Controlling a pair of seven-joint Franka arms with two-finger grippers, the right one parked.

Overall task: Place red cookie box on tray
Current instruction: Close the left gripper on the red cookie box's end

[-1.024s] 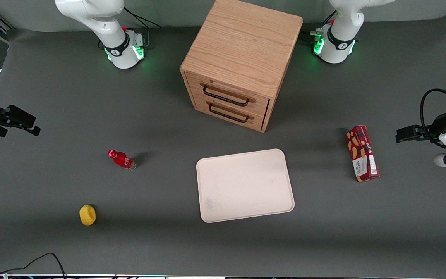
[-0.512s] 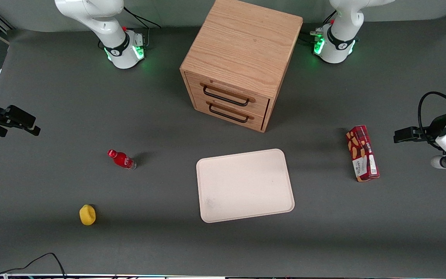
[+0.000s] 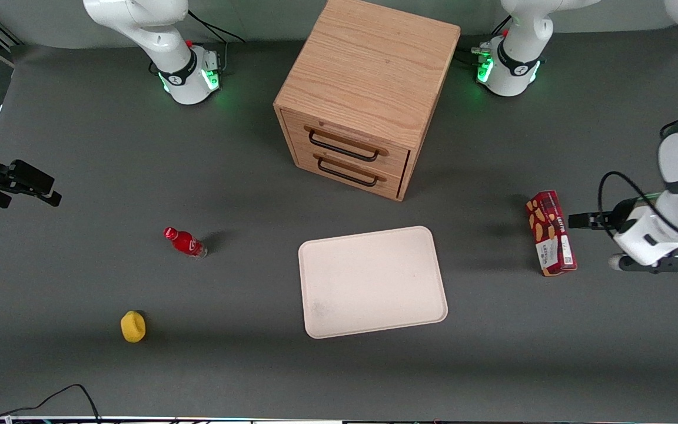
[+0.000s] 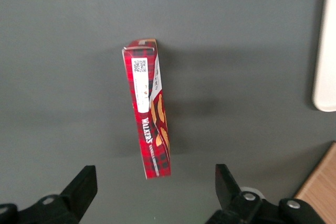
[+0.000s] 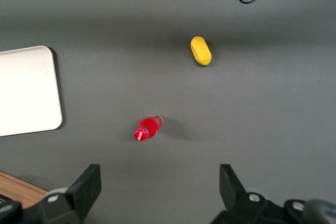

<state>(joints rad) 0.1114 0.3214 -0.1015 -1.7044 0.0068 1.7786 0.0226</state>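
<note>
The red cookie box (image 3: 551,232) lies flat on the grey table toward the working arm's end, beside the tray (image 3: 372,281). The cream-white tray has nothing on it. My left gripper (image 3: 577,221) hovers above the table just beside the box, at its end farther from the front camera. In the left wrist view the box (image 4: 148,108) lies lengthwise ahead of the gripper (image 4: 155,190), whose fingers (image 4: 84,188) are spread wide, open and empty. One end of the box lies between the fingertips' line and the camera's centre. The tray's rim (image 4: 325,66) shows at the view's edge.
A wooden two-drawer cabinet (image 3: 365,94) stands farther from the front camera than the tray. A small red bottle (image 3: 185,242) and a yellow object (image 3: 133,326) lie toward the parked arm's end. A cable (image 3: 68,393) lies at the table's near edge.
My left arm has moved down near the box and the gripper now hangs close beside it. The box, tray and other things have not moved.
</note>
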